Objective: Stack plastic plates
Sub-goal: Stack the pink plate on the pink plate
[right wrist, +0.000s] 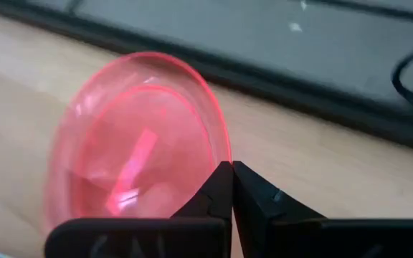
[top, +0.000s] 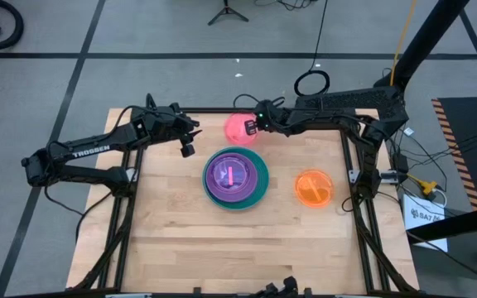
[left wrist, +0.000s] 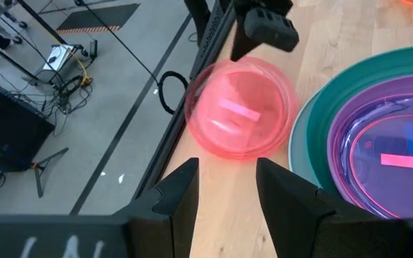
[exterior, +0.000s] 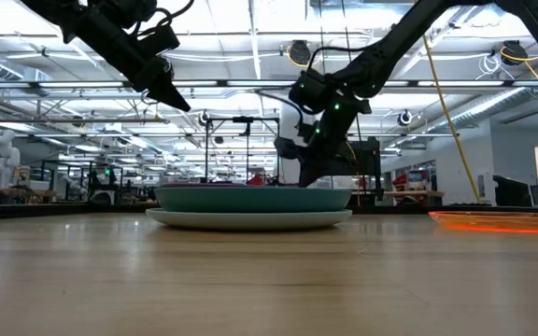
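A pink plate (top: 238,127) sits at the table's far edge, and in the left wrist view (left wrist: 239,107) it reaches out past that edge. My right gripper (top: 253,126) is shut on its rim. A stack (top: 235,178) stands mid-table: a large teal plate (left wrist: 314,122) with purple plates (left wrist: 378,143) inside and a pink strip on top. In the low view the teal plate rests on a pale one (exterior: 250,220). An orange plate (top: 314,188) lies flat to the right of the stack. My left gripper (top: 187,149) hovers open left of the pink plate, raised (exterior: 171,93). My right gripper pinches the pink plate's rim (right wrist: 217,147) between its two fingertips (right wrist: 221,188), on the side toward the table's right. The fingers come from the right, slanting down. The plate looks tipped, its held side raised; whether its opposite side rests on the table I cannot tell.
The table's far edge and dark frame rail (left wrist: 192,79) run right behind the pink plate. Bare wood lies near the front (top: 238,248) and left of the stack (top: 164,199). Cables and a stand sit on the floor beyond the table.
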You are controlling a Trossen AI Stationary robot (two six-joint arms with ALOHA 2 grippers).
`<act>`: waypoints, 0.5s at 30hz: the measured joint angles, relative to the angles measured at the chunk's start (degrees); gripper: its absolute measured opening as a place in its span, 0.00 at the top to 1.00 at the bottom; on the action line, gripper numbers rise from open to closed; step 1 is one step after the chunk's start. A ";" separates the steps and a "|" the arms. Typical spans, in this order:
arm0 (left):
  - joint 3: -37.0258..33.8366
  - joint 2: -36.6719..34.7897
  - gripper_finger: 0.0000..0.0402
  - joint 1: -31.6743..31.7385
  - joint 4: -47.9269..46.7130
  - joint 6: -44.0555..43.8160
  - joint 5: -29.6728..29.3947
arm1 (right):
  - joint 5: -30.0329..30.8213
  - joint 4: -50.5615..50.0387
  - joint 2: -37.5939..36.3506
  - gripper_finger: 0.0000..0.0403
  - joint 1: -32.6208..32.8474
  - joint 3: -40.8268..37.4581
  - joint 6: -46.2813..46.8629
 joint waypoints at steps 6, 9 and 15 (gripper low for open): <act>0.00 0.00 0.63 0.02 0.01 -0.02 0.01 | 0.15 -0.73 3.19 1.00 0.08 0.00 2.02; 0.00 0.00 0.63 0.01 0.01 0.00 0.01 | 0.15 -0.74 4.07 0.97 0.09 0.00 2.80; 0.00 0.00 0.63 0.00 0.01 0.00 -0.01 | -0.19 -1.23 4.10 0.83 -0.21 0.00 3.95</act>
